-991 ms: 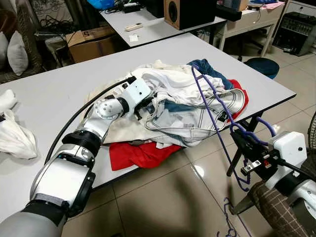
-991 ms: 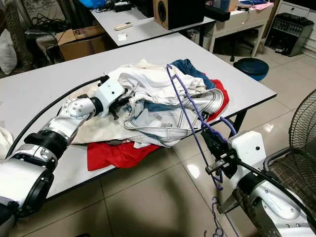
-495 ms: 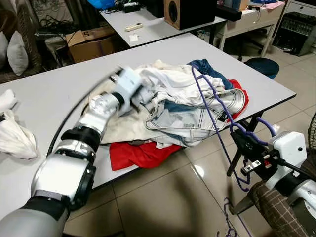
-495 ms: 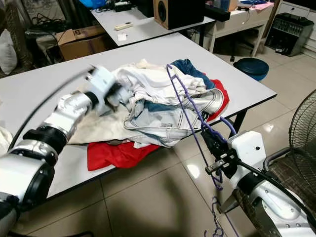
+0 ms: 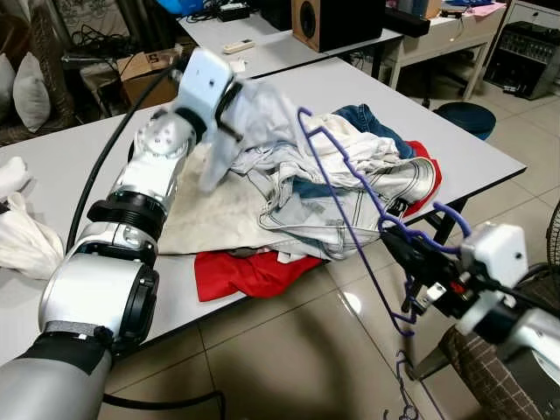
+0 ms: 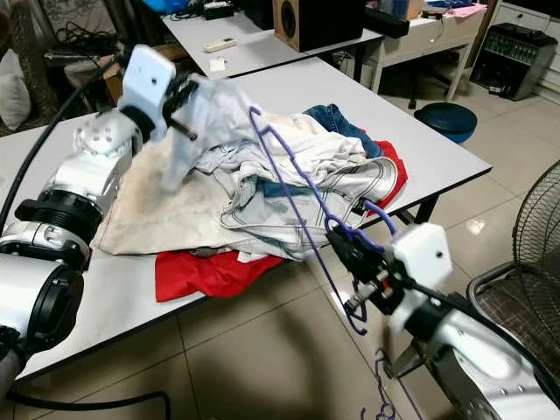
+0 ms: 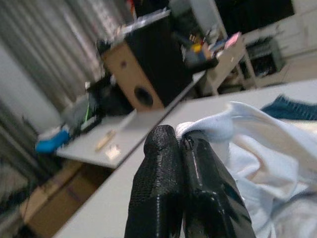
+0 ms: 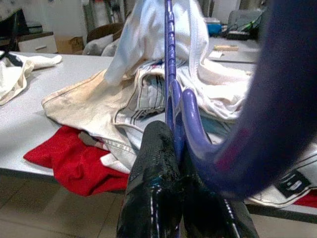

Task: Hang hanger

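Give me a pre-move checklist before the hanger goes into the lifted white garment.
1. Left gripper shut on the white cloth garment: ok.
2. Garment lifted off the clothes pile on the grey table: partly, lower part trails on it; not ok.
3. Right gripper shut on the purple wire hanger: ok.
4. Hanger free of the pile: cannot tell, it overlaps the clothes.
5. Garment neck opening facing the hanger: cannot tell.
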